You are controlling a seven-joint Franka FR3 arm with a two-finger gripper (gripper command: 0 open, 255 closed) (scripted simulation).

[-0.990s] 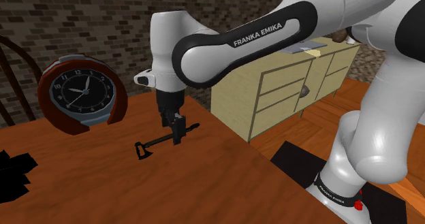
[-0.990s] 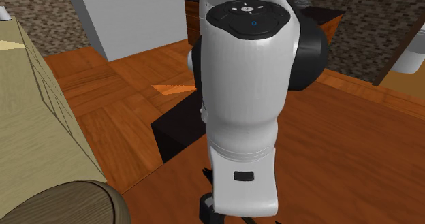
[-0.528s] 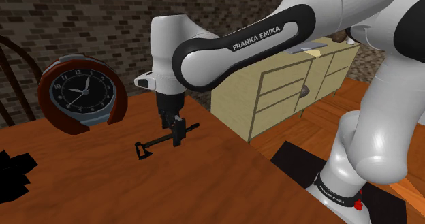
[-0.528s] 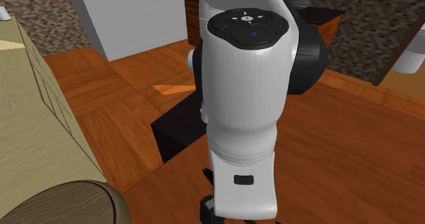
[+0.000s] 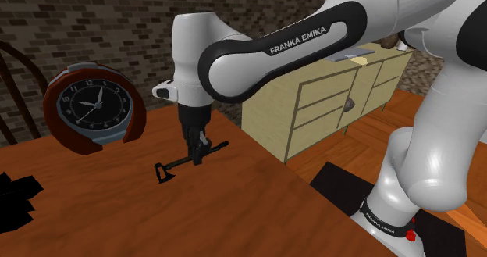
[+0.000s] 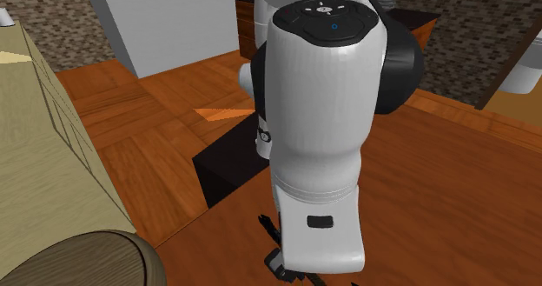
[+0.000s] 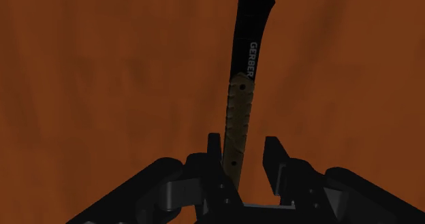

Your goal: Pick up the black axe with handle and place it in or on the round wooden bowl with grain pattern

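Pincer (image 5: 199, 151) points down at the desk (image 5: 117, 216), its fingers apart on either side of the black axe's (image 5: 178, 163) handle. In the wrist view a gap shows between the handle and one finger. The axe lies flat on the desk near a round clock (image 5: 94, 105), with its head toward the shoulder view's left.

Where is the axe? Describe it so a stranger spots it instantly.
On the wooden table, look to the shoulder view's right of the big round clock. Under the black gripper lies the axe. Unlike anything nearby, it is slim and black with a tan grip and white GERBER lettering.
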